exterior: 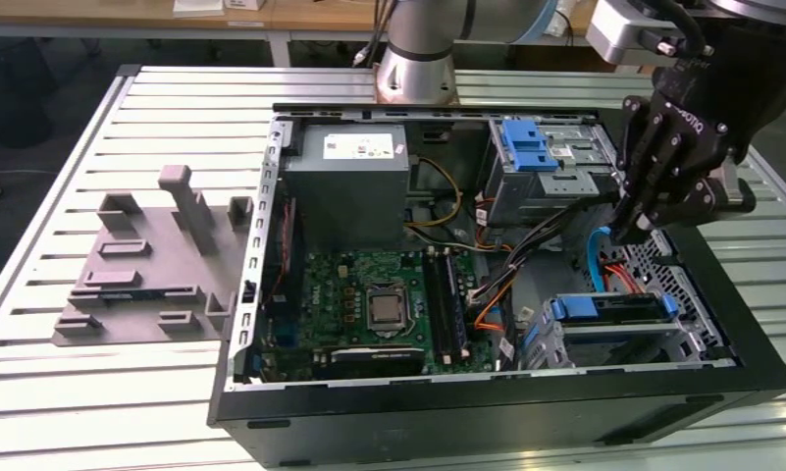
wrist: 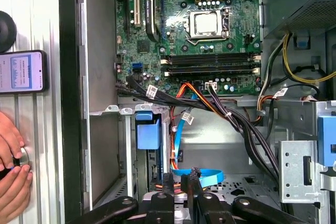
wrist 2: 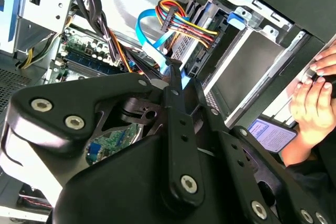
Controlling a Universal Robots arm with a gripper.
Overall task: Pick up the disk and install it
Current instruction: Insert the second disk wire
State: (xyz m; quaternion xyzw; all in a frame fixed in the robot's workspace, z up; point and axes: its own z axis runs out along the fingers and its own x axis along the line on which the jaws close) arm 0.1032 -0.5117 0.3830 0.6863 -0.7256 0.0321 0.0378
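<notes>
Item 1: computer case (exterior: 497,417), black, side panel off, lying open on a slatted metal table (exterior: 52,196). Inside I noted a green circuit board (exterior: 373,299), a grey power supply box (exterior: 353,177) and a metal drive cage (exterior: 550,157) with a blue latch on top.

Item 2: the disk (exterior: 611,307). It sat in the lower bay of the case, at the exterior view's lower right, with its blue bracket facing the inside of the case. The first wrist view showed that bracket (wrist: 148,132) between the bay's metal rails.

Item 3: robot arm (exterior: 419,49). Its jaws were slightly open and pinched nothing. They hung inside the case between the drive cage and the disk's bay, just above a light blue flat cable (wrist: 197,174) and beside a bundle of coloured wires (wrist 2: 184,22).

Item 4: grey moulded fixture (exterior: 150,260), on the table at the exterior view's left, well apart from the case.

Item 5: a person's hands (wrist: 13,171), resting on the table just outside the case wall, with a phone (wrist: 21,72) lying near them.
</notes>
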